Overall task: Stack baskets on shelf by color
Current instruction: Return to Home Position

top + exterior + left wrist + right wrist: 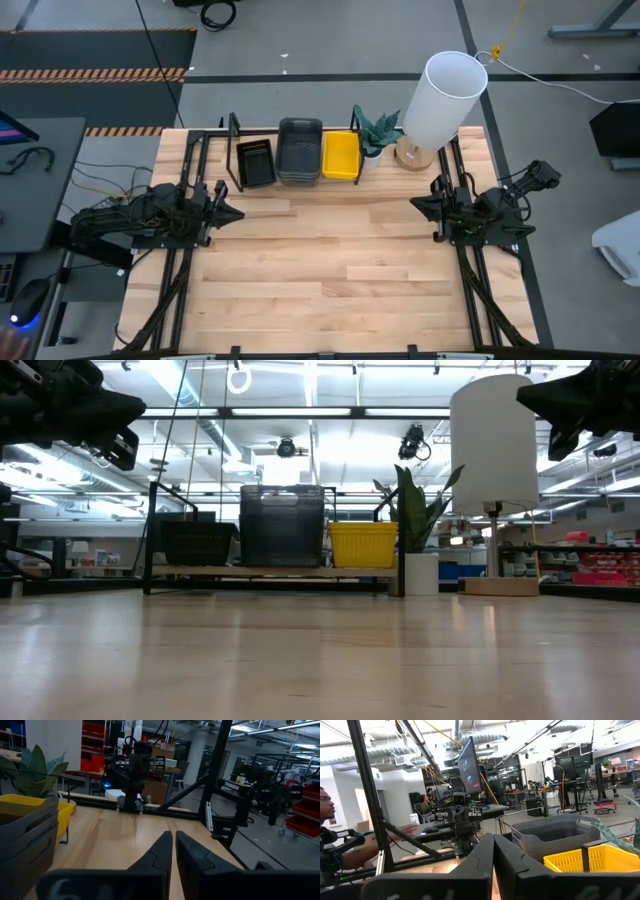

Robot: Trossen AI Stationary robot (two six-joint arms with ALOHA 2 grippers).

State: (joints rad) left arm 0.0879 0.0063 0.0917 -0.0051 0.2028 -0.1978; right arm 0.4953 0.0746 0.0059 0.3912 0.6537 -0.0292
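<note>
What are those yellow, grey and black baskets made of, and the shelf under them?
The yellow basket looks like moulded plastic, with ribbed walls. The grey basket: smoky, slightly see-through plastic. The black basket: matt slatted plastic, likely. The shelf: pale wood-look board, grain unclear, in a thin black frame, probably painted metal.

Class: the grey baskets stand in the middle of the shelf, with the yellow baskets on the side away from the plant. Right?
No. The grey baskets stand in the middle of the shelf, but the yellow baskets are on the side next to the plant, as the high view shows.
</note>
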